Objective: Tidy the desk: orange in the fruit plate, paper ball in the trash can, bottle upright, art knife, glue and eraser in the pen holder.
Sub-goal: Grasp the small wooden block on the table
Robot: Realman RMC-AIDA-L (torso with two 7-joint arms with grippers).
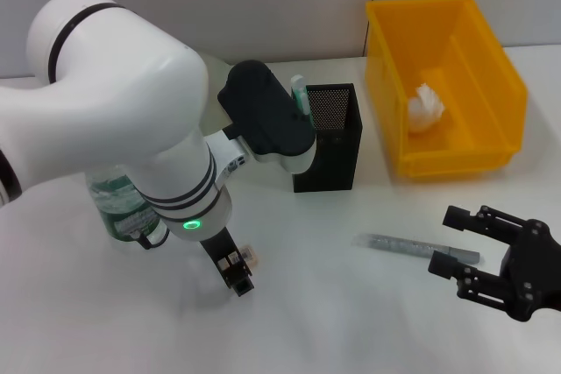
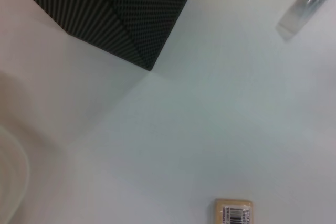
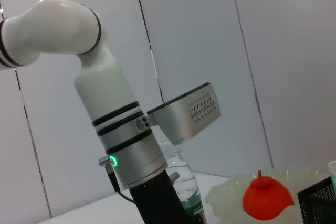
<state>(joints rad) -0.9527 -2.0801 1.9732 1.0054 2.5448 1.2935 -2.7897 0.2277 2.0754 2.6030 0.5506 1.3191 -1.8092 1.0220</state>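
Note:
The grey art knife [image 1: 412, 244] lies flat on the white desk, also in the left wrist view [image 2: 310, 3]. My right gripper [image 1: 442, 241] is open, its fingers high above the desk near the knife's right end. My left gripper [image 1: 233, 271] hangs low over the desk beside the small tan eraser [image 1: 251, 256] [image 2: 233, 212]. The black mesh pen holder [image 1: 329, 139] [image 2: 121, 14] has the glue [image 1: 298, 94] in it. The bottle [image 1: 118, 203] [image 3: 184, 187] stands upright behind my left arm. The orange [image 3: 266, 198] rests in the fruit plate [image 3: 226, 195]. The paper ball [image 1: 425, 109] lies in the yellow trash can [image 1: 478, 67].
The trash can stands at the back right, the pen holder mid-desk. My big left arm hides the back left of the desk in the head view. Bare white desk lies between the eraser and the art knife.

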